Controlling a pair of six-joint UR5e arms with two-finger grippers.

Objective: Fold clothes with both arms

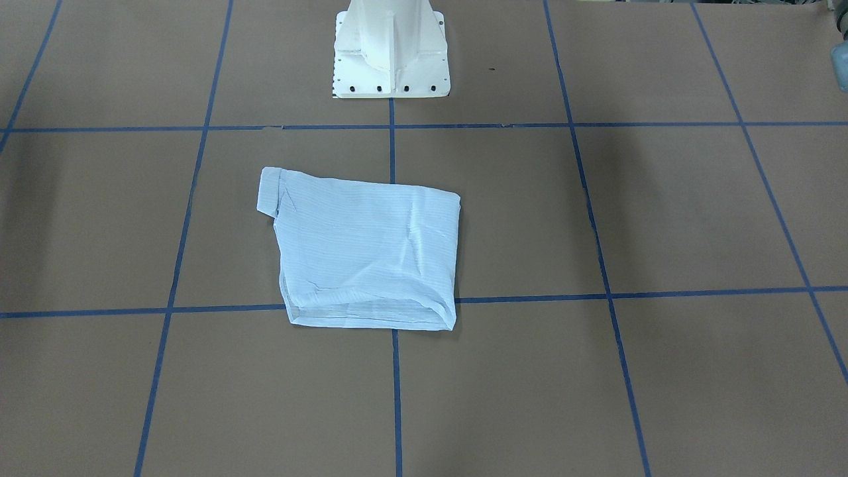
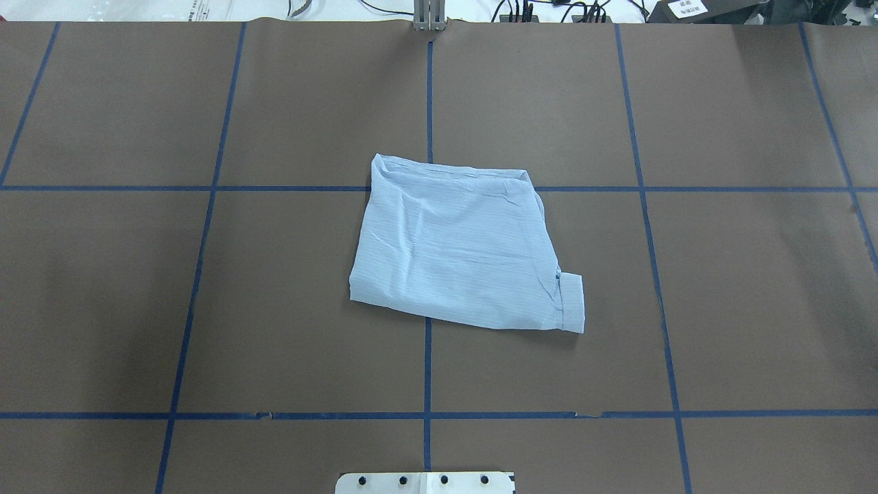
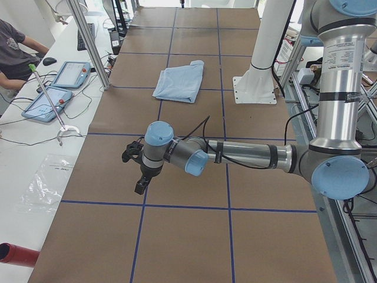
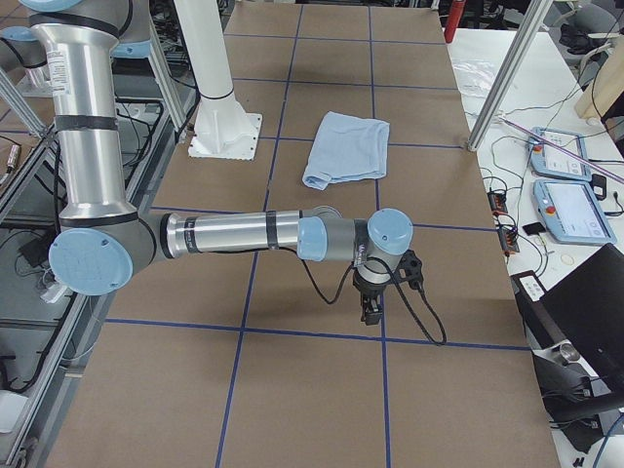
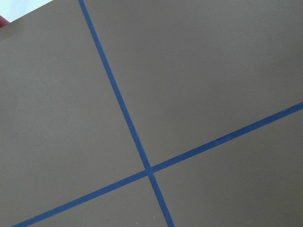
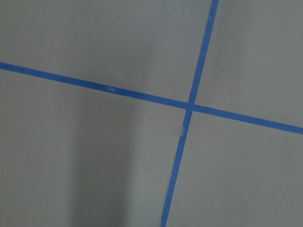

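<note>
The clothes (image 2: pixel 453 247) are one pale-blue striped shirt, folded into a rough rectangle and lying flat at the table's middle; a cuff sticks out at one corner (image 1: pixel 270 192). Neither arm touches it. In the left side view the shirt (image 3: pixel 178 81) lies far beyond my left gripper (image 3: pixel 140 187), which hangs well above the bare brown table. In the right side view my right gripper (image 4: pixel 370 310) hangs the same way, well short of the shirt (image 4: pixel 348 146). I cannot tell whether either gripper is open or shut. Both wrist views show only brown table and blue tape lines, but for a bit of white bench and something red in a corner of the left one.
The white pedestal base (image 1: pixel 391 59) stands at the robot's side of the table. Blue tape lines (image 2: pixel 428 103) divide the brown surface into squares. On the side bench are teach pendants (image 3: pixel 66 73) and a clear bag (image 3: pixel 50 183); a person sits beside it.
</note>
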